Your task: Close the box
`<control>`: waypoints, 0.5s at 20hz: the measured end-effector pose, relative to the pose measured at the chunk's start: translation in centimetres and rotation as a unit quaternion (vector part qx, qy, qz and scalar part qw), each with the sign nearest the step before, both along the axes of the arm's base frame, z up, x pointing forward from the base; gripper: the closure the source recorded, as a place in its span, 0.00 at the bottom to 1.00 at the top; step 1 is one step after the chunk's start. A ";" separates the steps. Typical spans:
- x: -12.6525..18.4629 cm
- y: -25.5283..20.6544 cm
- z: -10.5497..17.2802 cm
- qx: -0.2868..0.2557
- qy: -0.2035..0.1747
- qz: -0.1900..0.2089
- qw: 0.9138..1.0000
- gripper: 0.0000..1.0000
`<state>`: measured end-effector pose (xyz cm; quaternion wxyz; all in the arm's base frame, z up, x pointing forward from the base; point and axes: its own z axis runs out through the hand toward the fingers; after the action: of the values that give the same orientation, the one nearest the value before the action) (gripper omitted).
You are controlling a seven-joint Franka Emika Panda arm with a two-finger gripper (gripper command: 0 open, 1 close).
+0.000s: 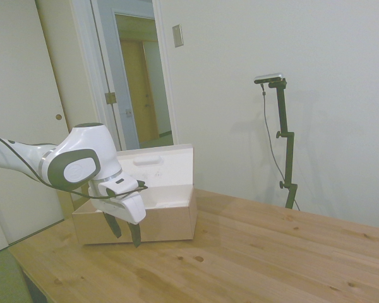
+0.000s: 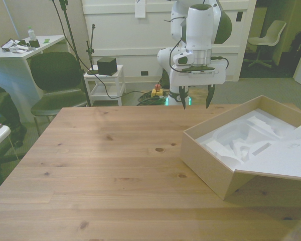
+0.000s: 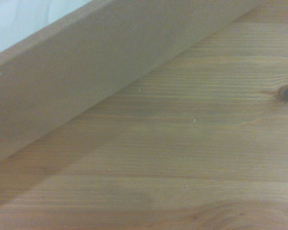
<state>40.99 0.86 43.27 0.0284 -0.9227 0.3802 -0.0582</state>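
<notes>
Tool beside the open box, lid not yet touched

The tool [image 2: 196,103] hangs over the desk [image 2: 110,160] with its two fingers spread wide and nothing between them. The cardboard box [image 2: 210,163] rests at the front view's right side of the desk, open, with white moulded padding [image 2: 241,140] inside. Its lid [image 1: 155,165] stands up along the long side far from the tool, so I think the tool must reach across the box to push it down.
</notes>
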 end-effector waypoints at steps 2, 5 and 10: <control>0.0 0.0 0.0 0.000 0.001 0.001 1.000 0.00; 0.0 0.3 0.1 -0.001 0.001 0.004 1.000 0.00; -0.2 1.3 2.5 -0.004 -0.015 0.015 1.000 0.00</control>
<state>40.83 2.17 45.80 0.0315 -0.9274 0.3654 -0.0734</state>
